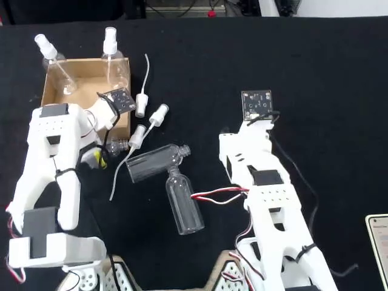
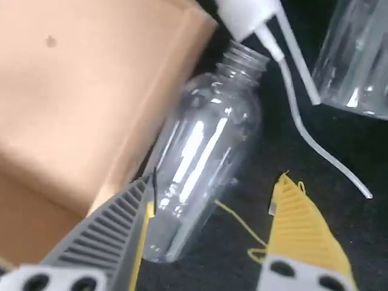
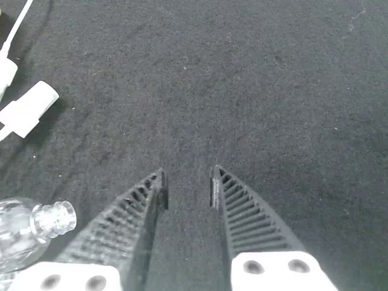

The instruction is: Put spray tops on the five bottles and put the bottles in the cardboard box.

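Beside the cardboard box point(image 2: 73, 103), ribbed left jaws gape round a clear bottle point(image 2: 206, 151); right jaws parted.

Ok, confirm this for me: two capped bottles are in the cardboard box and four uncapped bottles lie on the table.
Not quite: three uncapped bottles lie on the table, not four. The high view shows one beside the cardboard box and two mid-table. Two capped bottles are in the box, as you said.

Black-clothed table point(image 1: 315, 60) with cardboard box point(image 1: 54, 91), three capless bottles point(image 1: 182, 203) lying flat, three loose spray tops point(image 1: 159, 114)
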